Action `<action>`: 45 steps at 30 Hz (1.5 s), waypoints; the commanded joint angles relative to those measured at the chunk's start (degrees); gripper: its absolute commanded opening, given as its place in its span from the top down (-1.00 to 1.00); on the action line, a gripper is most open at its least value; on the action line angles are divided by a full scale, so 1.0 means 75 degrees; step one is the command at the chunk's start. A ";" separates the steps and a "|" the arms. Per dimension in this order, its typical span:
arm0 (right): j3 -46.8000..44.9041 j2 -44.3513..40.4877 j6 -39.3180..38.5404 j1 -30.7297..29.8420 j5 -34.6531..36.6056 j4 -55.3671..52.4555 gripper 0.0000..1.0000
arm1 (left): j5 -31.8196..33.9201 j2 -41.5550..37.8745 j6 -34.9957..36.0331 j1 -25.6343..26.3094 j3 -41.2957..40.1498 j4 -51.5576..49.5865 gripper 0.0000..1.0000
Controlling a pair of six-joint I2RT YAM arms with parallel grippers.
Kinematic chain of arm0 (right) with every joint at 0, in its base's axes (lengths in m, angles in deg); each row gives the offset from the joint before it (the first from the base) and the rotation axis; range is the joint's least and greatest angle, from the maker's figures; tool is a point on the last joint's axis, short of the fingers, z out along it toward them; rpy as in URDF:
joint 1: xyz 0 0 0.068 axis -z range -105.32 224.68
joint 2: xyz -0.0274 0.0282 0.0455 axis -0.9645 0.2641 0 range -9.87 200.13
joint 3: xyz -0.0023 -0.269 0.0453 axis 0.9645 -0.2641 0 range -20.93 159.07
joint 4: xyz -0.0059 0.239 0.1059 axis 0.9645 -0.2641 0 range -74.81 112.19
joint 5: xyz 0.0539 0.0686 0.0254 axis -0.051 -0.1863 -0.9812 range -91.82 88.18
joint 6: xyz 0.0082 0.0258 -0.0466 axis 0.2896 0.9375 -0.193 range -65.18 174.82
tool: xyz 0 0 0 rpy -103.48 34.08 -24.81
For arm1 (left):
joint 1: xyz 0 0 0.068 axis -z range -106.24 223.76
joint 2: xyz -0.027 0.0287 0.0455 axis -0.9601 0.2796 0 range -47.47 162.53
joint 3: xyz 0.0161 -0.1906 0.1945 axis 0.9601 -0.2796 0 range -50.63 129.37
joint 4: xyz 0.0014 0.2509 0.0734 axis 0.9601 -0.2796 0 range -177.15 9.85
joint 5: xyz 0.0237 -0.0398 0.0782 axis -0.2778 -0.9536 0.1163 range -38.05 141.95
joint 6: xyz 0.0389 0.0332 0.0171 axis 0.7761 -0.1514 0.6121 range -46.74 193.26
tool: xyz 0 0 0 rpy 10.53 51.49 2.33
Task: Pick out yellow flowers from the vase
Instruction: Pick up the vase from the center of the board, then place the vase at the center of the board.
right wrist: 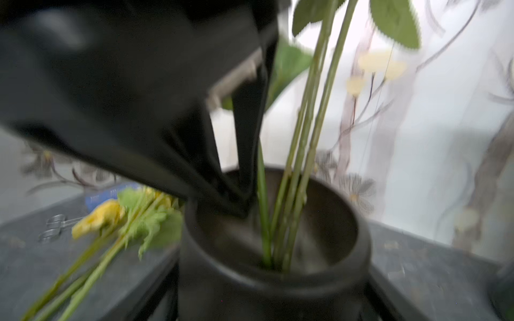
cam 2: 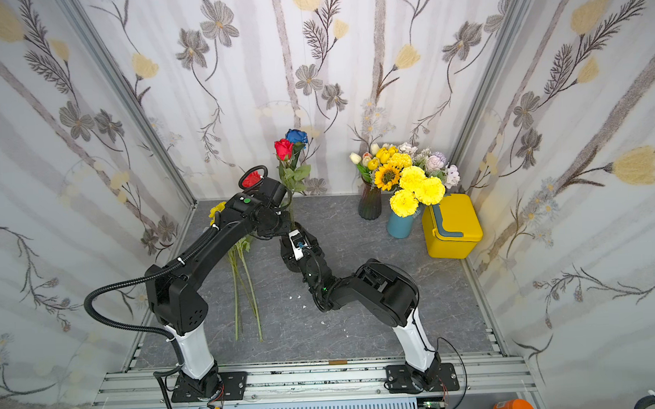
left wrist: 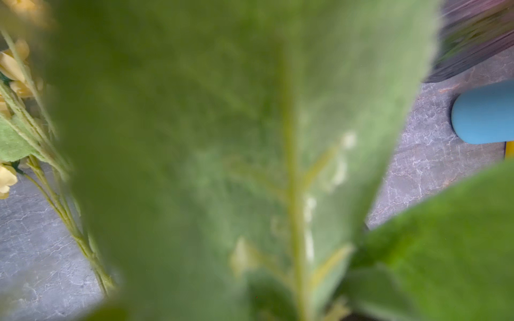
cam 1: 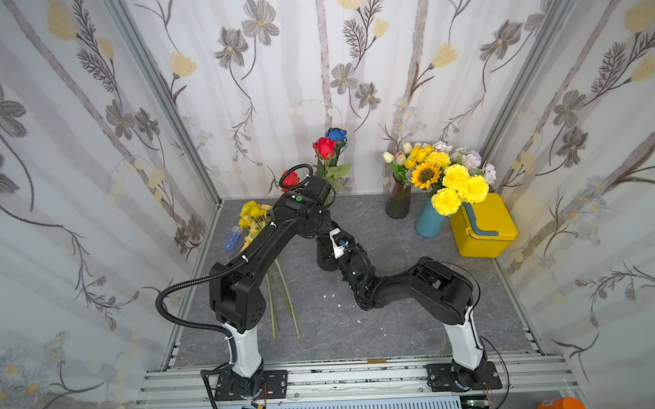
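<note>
Floral-papered walls (cam 1: 276, 83) enclose a grey marbled tabletop (cam 1: 397, 308), seen in both top views. Two black arms meet over its centre.

The right gripper (cam 1: 324, 255) straddles the black vase (right wrist: 358, 230), jaws set wide against either side of its body, apparently holding it steady. The left gripper (right wrist: 242, 208) dips just inside the vase mouth, beside the standing stems (right wrist: 294, 180). Its tips lie close together, but blur hides whether any stem is pinched.

A red rose (cam 1: 324, 147) and a blue rose (cam 1: 336, 134) rise from this vase. No yellow bloom shows among them, though the left arm hides part of the bunch.

The yellow flowers (cam 1: 253, 211) already out lie flat on the table on the left arm's side, near the vase. Their blooms point toward the back wall, and their long stems (cam 1: 284, 312) run roughly parallel toward the robot's base.

Further yellow blooms stand upright in a dark ribbed vase (cam 1: 398, 203) and a blue vase (cam 1: 429, 222) beside a yellow box (cam 1: 484, 226), well apart from both grippers.

Handling, as judged: each flower is light, its stem thin and probably springy, and its fabric bloom soft and easily crushed. The better hold is on the stem, low near the rim and below the leaves. A straight pull along the long axis should free the flower without tipping the vase.
</note>
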 commanded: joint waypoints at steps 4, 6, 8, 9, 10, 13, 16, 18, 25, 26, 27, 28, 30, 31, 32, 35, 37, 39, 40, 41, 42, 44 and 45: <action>0.0148 0.0007 -0.0341 -0.0120 -0.0382 0.0300 -0.65 | -0.0204 0.0333 0.0238 0.0035 0.0190 -0.0610 0.70; 0.0095 -0.0053 -0.0292 -0.0125 -0.0242 0.0304 -0.71 | -0.0153 0.0310 0.0248 0.0042 0.0240 -0.0643 0.79; 0.0007 -0.0166 -0.0253 -0.0126 -0.0160 0.0317 -0.76 | 0.0014 0.0292 0.0293 0.0048 0.0350 -0.0696 0.83; -0.0053 -0.0271 -0.0171 -0.0116 -0.0137 0.0312 -0.80 | 0.0139 0.0266 0.0330 0.0060 0.0422 -0.0732 0.84; -0.0128 -0.0379 -0.0050 -0.0104 -0.0113 0.0323 -0.85 | 0.0281 0.0257 0.0375 0.0060 0.0493 -0.0770 0.86; -0.0486 -0.0727 0.0257 -0.0062 -0.0291 0.0537 -0.98 | 0.0563 0.0230 0.0478 0.0006 0.0701 -0.0821 0.95; -0.0808 -0.1177 0.0503 -0.0065 -0.0653 0.0494 -0.99 | 0.0626 0.0206 0.0536 -0.0149 0.0922 -0.0830 1.00; -0.1024 -0.1528 0.0658 -0.0069 -0.0750 0.0393 -0.99 | 0.0905 0.0213 0.0635 -0.0284 0.1176 -0.0907 1.00; -0.2224 -0.3060 0.1265 -0.0053 -0.0809 -0.0067 -0.99 | 0.1650 0.0228 0.1155 -0.1081 0.1641 -0.0963 1.00; -0.2311 -0.3257 0.1309 -0.0065 -0.0797 -0.0228 -1.00 | 0.1696 0.0282 0.1207 -0.1183 0.1686 -0.0971 1.00; -0.2357 -0.3446 0.1307 -0.0056 -0.0748 -0.0509 -0.99 | 0.1674 0.0364 0.1250 -0.1329 0.1745 -0.0961 1.00; -0.2352 -0.3605 0.1299 -0.0056 -0.0661 -0.0855 -1.00 | 0.1692 0.0481 0.1285 -0.1457 0.1863 -0.0981 1.00; -0.2352 -0.3950 0.1302 -0.0045 -0.0567 -0.1372 -1.00 | 0.1760 0.0665 0.1365 -0.1620 0.2108 -0.1019 1.00; -0.2372 -0.4003 0.1271 -0.0035 -0.0612 -0.1496 -1.00 | 0.1740 0.0746 0.1432 -0.1676 0.2202 -0.0998 1.00; -0.2407 -0.4007 0.1233 -0.0022 -0.0688 -0.1504 -1.00 | 0.1740 0.0833 0.1465 -0.1715 0.2287 -0.1006 1.00; -0.2410 -0.3722 0.1032 0.0113 -0.1130 -0.1255 -1.00 | 0.1688 0.1040 0.1543 -0.1790 0.2447 -0.1061 1.00; -0.2284 -0.3192 0.0937 0.0287 -0.1648 -0.1047 -0.99 | 0.1581 0.1042 0.1632 -0.1796 0.2374 -0.1034 1.00; -0.1965 -0.2695 0.0930 0.0536 -0.2146 -0.1015 -0.99 | 0.1622 0.0991 0.1690 -0.1818 0.2305 -0.1044 1.00; -0.1714 -0.2467 0.0946 0.0660 -0.2409 -0.1071 -0.99 | 0.1611 0.0951 0.1707 -0.1847 0.2268 -0.1044 1.00; -0.1366 -0.2195 0.0934 0.0676 -0.2690 -0.1121 -1.00 | 0.1515 0.0898 0.1743 -0.1882 0.2203 -0.1005 1.00; -0.0966 -0.1818 0.0888 0.0917 -0.2972 -0.1218 -0.99 | 0.1438 0.0839 0.1775 -0.1903 0.2140 -0.0982 1.00; -0.0316 -0.1209 0.0592 0.0960 -0.3263 -0.1235 -1.00 | 0.1430 0.0776 0.1837 -0.1913 0.2058 -0.0963 1.00; 0.0078 -0.0938 0.0416 0.0974 -0.3450 -0.1358 -1.00 | 0.1363 0.0739 0.1865 -0.1930 0.1990 -0.0933 1.00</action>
